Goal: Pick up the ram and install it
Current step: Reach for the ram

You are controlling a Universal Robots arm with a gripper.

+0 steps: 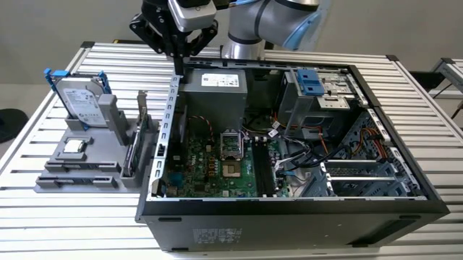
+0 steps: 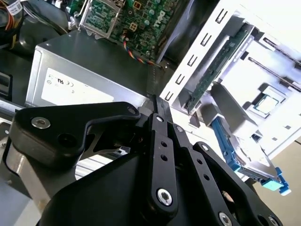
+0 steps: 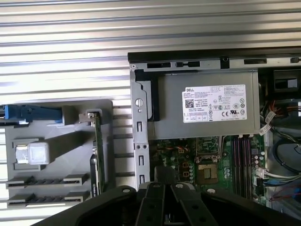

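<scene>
Looking first through the exterior view, I have the gripper (image 1: pixel 179 66) hanging over the back corner of the open computer case (image 1: pixel 289 227), by the grey power supply (image 1: pixel 217 92). Its fingers are pressed together with nothing between them. Toward the exterior view's left, a grey fixture (image 1: pixel 108 184) sits on the slatted table (image 1: pixel 43 227) just beside the case. It carries a hard drive (image 1: pixel 78 103) with blue rails standing upright and a processor (image 1: pixel 75 145) lying flat. A thin board stands on edge along the side nearest the case. I take the ram (image 1: pixel 132 154) to be in the two long holders at the front of the fixture, well apart from the gripper and from the bracketed expansion card (image 1: pixel 142 105) next to the case.

In the second wrist view the black fingers (image 2: pixel 161 120) meet tip to tip, empty. A green board edge (image 2: pixel 221 61) stands in the fixture close against the case wall.

In the first wrist view the gripper (image 3: pixel 164 175) sits above the motherboard (image 3: pixel 188 155) near the power supply. A green edge (image 3: pixel 98 160) runs along the fixture, just beside the case's slotted rear wall; it is the card, not the ram.
</scene>
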